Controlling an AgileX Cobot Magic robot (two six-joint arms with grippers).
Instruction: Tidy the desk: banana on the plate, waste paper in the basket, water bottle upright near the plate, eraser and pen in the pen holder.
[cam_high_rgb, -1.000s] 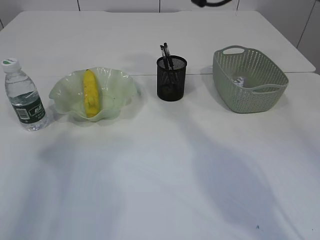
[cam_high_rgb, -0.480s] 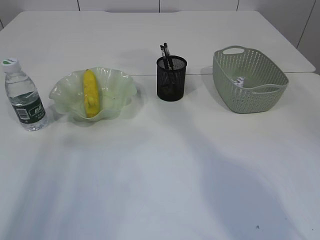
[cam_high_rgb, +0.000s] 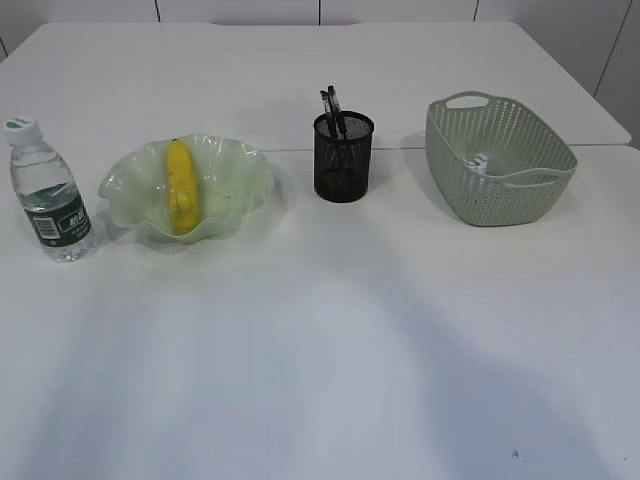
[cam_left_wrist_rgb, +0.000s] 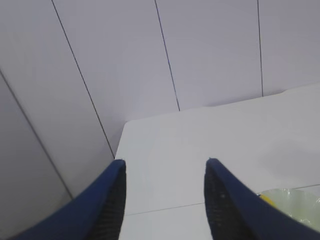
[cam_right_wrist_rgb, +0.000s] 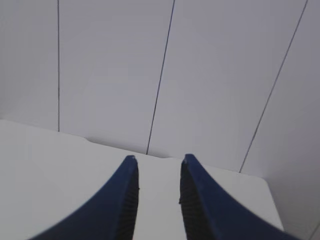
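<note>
In the exterior view a yellow banana (cam_high_rgb: 180, 187) lies on the pale green wavy plate (cam_high_rgb: 240, 175). A water bottle (cam_high_rgb: 47, 191) stands upright just left of the plate. A black mesh pen holder (cam_high_rgb: 343, 157) holds pens (cam_high_rgb: 333, 108); the eraser does not show. Crumpled white paper (cam_high_rgb: 479, 162) lies in the green basket (cam_high_rgb: 500, 160). Neither gripper shows in the exterior view. My left gripper (cam_left_wrist_rgb: 165, 161) is open and empty, high above the table's far left, with the plate's edge (cam_left_wrist_rgb: 290, 199) at lower right. My right gripper (cam_right_wrist_rgb: 159, 157) is open and empty, facing the wall.
The white table (cam_high_rgb: 320, 330) has a seam running across it behind the objects. A panelled wall (cam_right_wrist_rgb: 165, 70) stands beyond the table's far edge.
A dark arm part at the top of the exterior view one second ago has left the frame. The shadows on the table have shifted. The objects have not moved.
</note>
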